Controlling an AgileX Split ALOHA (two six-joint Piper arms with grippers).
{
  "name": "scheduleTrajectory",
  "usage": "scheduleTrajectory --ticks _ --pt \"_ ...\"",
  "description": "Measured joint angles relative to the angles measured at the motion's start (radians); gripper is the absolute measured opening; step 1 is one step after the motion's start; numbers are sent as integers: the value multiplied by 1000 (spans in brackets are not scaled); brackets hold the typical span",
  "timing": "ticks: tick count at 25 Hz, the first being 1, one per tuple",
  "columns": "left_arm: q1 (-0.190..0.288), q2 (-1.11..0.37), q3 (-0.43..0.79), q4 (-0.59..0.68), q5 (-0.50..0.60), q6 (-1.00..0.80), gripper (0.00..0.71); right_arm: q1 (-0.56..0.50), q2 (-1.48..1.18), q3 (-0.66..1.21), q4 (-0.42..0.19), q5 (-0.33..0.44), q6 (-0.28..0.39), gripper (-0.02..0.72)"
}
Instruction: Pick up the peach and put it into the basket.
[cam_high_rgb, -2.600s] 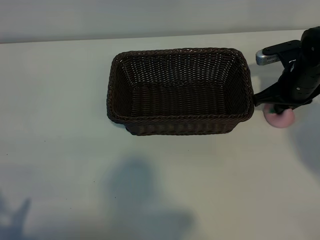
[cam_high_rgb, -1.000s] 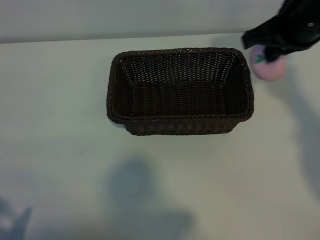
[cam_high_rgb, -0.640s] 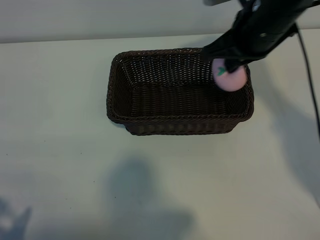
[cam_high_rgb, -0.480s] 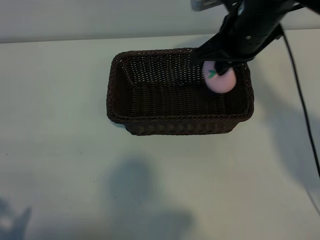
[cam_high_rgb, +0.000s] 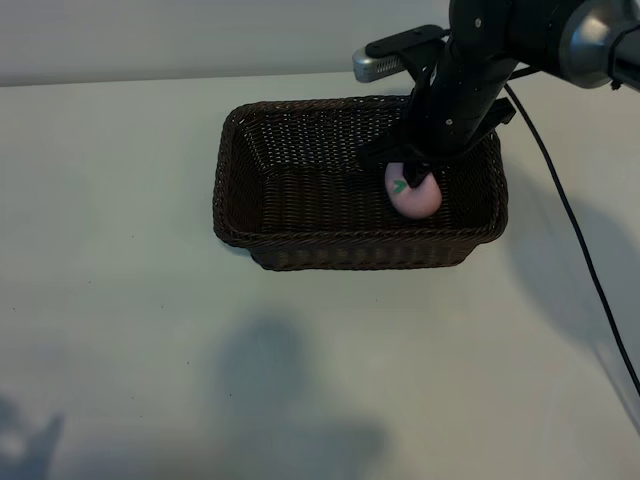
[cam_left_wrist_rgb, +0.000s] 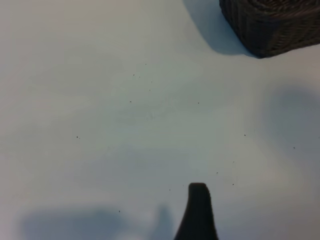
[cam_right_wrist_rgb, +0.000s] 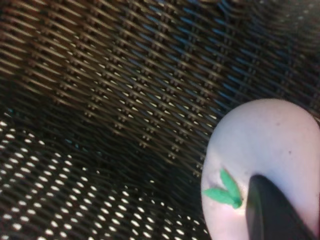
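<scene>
Inside the basket (cam_high_rgb: 250, 160), fingers (cam_right_wrist_rgb: 272, 212) pinch the peach (cam_high_rgb: 416, 195).

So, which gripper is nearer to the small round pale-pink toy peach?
The right. The right gripper is down inside the dark-brown woven wicker basket, with its jaws on the peach. The left gripper is over the bare table, outside the basket, away from the peach.
</scene>
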Motion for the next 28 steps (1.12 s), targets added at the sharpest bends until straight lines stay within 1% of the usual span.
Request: scheduleTrajectory --ticks 1,3,6,9,11,13,16,19,22,24,28 --pt "0 0 0 0 0 0 593 0 1 0 1 0 -1 107" --pt "0 0 0 0 0 0 593 0 1 0 2 -1 -2 186" --pt "0 0 0 0 0 0 593 0 -1 0 2 -1 -16 375" --pt "0 0 0 0 0 -1 593 0 -20 -2 2 7 -22 537" --pt "0 0 0 0 0 -1 593 0 -43 -20 2 28 -24 589" --pt "0 0 0 0 0 -1 593 0 -63 -61 2 68 -25 596" --pt "0 0 0 0 0 -1 593 0 -94 -137 -4 147 -25 573" --pt "0 0 0 0 0 -2 593 -1 -118 -208 -50 203 -19 557" --pt "0 0 0 0 0 -2 593 -23 -126 -258 -112 246 -12 554" --pt "0 0 0 0 0 -2 593 -61 -127 -271 -134 254 -10 554" --pt "0 0 0 0 0 -2 593 -203 -127 -273 -152 259 -10 552"
